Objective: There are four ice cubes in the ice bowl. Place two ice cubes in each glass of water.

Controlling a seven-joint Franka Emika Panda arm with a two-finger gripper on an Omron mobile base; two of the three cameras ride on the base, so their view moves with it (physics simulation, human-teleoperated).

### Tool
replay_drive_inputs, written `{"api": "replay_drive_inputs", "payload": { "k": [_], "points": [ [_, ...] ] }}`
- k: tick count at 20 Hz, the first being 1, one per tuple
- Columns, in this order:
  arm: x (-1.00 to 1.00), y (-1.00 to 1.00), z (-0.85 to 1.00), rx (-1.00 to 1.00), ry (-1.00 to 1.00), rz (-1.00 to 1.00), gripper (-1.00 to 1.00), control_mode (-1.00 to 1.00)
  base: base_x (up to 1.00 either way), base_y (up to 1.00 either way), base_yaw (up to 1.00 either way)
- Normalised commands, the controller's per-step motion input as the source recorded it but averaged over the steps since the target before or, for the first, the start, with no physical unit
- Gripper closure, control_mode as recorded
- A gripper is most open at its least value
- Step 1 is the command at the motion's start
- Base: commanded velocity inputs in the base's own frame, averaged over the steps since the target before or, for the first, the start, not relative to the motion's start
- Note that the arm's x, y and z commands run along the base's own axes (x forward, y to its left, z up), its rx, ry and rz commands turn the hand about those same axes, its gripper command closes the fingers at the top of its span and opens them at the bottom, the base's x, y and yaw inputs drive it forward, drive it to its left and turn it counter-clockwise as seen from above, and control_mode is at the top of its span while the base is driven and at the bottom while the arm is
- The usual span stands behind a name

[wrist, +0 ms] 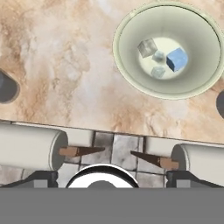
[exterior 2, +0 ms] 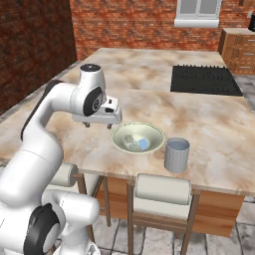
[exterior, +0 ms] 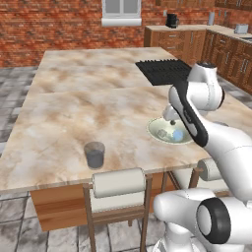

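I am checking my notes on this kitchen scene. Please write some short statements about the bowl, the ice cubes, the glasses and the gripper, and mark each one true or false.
1. All four ice cubes lie in the ice bowl. True.
2. The gripper holds an ice cube. False: it holds nothing and hangs over the counter beside the bowl.
3. The bowl stands between the two glasses. True: in the hand view, one glass of water lies to its left and the other glass to its right.
4. One glass lies tipped over. False: both stand upright.
5. The bowl rests on the black cooktop. False: it rests on the marble counter near the front edge.
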Motion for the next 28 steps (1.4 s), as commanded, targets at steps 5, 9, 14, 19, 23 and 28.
{"api": "replay_drive_inputs", "payload": {
  "k": [5,9,14,19,23,28],
  "points": [
    [0.01,-0.18,-0.25,0.0,0.0,0.08,-1.0,-1.0,0.0,0.0,0.0],
    [0.09,-0.14,-0.23,0.0,0.0,0.08,-1.0,-1.0,0.0,0.0,0.0],
    [0.2,-0.1,-0.2,0.01,0.0,0.11,-1.0,-1.0,0.0,0.0,0.0],
    [0.29,-0.11,-0.2,0.02,0.0,0.12,-1.0,-1.0,0.0,0.0,0.0],
    [0.26,-0.12,-0.21,0.01,0.0,0.14,-1.0,-1.0,0.0,0.0,0.0],
    [0.35,-0.09,-0.27,0.0,0.0,0.14,-1.0,-1.0,0.0,0.0,0.0]
  ]
}}
